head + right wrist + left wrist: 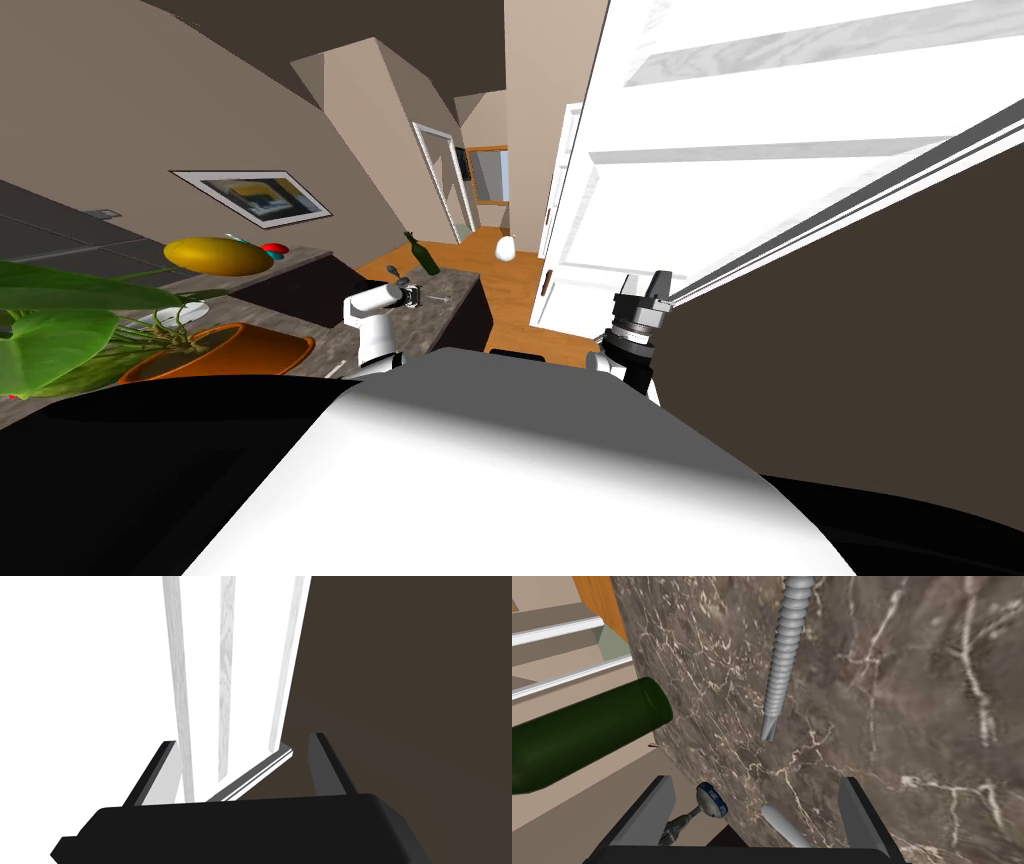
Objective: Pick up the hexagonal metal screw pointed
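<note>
Near bottle, flat on counter: screw, tip toward left gripper — fingers spread, empty. Judged light, rigid, slick; thread adds bite — pinch across mid-shank. Right gripper idle, fingers apart.

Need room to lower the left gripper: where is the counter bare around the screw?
Bare counter spreads beside the screw, opposite the bottle. Crowded at the counter edge by the gripper: bottle, blue-capped tool, grey rod.
</note>
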{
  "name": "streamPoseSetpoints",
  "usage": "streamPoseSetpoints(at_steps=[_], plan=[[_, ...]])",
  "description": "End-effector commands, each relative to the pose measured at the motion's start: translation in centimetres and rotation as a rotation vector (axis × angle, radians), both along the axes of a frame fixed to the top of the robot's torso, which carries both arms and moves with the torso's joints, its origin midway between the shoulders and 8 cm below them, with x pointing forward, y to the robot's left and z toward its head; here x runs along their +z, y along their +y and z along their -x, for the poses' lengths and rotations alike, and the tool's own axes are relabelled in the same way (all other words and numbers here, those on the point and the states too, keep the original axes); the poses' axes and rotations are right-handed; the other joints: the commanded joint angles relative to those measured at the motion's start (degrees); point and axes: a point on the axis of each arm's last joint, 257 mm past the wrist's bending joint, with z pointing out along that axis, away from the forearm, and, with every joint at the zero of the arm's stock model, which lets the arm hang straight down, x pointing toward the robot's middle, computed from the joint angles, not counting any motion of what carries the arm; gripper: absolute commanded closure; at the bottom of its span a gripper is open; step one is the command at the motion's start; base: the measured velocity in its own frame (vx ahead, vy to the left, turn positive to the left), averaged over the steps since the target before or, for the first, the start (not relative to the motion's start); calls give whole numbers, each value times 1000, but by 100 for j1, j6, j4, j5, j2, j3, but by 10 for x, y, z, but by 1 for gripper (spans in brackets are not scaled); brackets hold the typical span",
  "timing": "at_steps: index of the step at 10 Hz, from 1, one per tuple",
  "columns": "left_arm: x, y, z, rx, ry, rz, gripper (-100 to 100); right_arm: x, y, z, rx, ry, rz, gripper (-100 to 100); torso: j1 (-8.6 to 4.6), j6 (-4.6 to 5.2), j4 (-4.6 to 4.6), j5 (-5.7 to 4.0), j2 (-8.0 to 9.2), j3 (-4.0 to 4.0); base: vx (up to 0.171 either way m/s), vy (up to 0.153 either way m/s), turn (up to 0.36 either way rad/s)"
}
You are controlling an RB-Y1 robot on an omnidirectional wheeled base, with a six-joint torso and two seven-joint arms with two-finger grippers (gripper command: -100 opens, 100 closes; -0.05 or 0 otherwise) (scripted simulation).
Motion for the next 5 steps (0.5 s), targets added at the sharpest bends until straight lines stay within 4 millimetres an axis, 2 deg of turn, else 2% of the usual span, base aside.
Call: streamPoseSetpoints(at_steps=[1,5], plan=[[-3,-2,3,-3,22,16,-100,0,0,0,0,0,0,0,0,0,0,0,0,0,1,19,9],[-18,-12,16,-23,117,97,-100,0,0,0,0,0,0,0,3,3,0,0,-2,-1,2,38,-150]])
